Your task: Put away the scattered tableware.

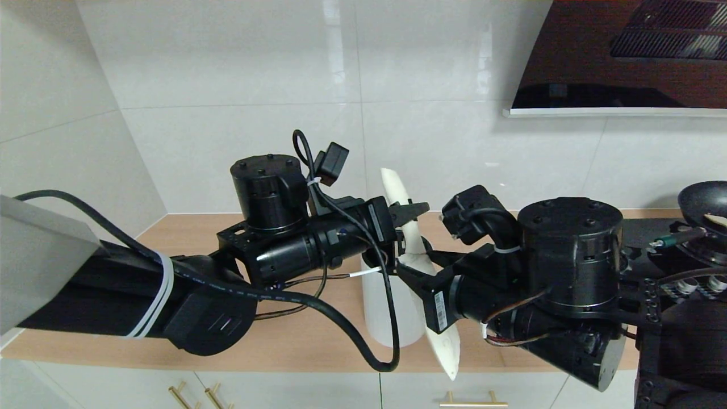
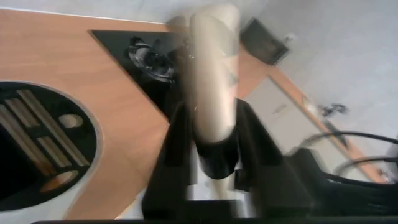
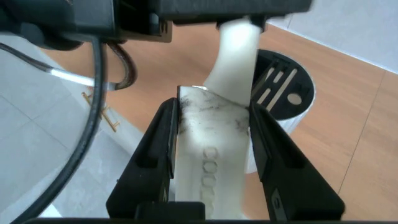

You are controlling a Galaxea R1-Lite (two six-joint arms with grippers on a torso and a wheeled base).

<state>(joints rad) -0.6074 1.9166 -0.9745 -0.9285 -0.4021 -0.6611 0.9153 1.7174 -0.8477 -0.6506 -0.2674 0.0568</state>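
Both arms meet over the middle of the wooden counter (image 1: 187, 227), sharing one white knife (image 1: 446, 343) that hangs tilted, its narrow end toward 11 o'clock and its broad end toward 5 o'clock. The left gripper (image 1: 408, 213) is clenched on the upper handle. The right gripper (image 1: 417, 270), just below it, is clamped across the broad blade, its fingers pressing on both sides. A white cylindrical holder (image 1: 376, 309) with a dark slotted top stands on the counter at 6 o'clock beneath the left gripper. The stove (image 1: 642, 227) with a black pan (image 1: 701, 201) sits off at 3 o'clock.
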